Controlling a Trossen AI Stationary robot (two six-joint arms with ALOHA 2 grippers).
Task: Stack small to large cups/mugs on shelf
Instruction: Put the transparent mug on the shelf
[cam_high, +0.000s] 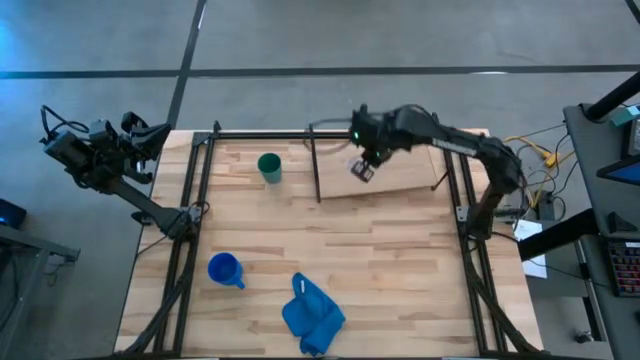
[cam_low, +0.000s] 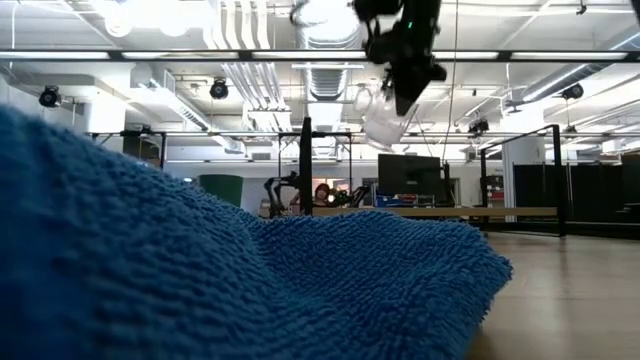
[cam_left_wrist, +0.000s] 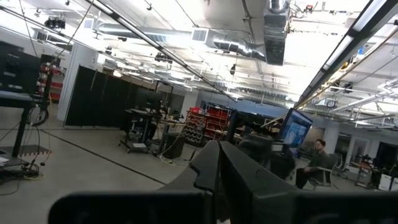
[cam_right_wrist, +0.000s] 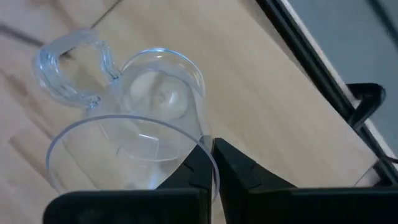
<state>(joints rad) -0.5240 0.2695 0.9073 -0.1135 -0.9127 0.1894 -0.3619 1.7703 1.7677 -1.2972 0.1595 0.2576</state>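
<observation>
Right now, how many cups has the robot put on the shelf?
None yet. The right gripper grips the clear cup by its rim, in the air over the shelf. The green cup and blue mug wait on the table, and the left gripper is parked off its corner.

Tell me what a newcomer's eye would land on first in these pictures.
The right gripper holds a clear cup by its rim in the air above the shelf. A crumpled blue cloth lies at the table's near edge, filling the low view. The left gripper waits off the far left corner.
</observation>
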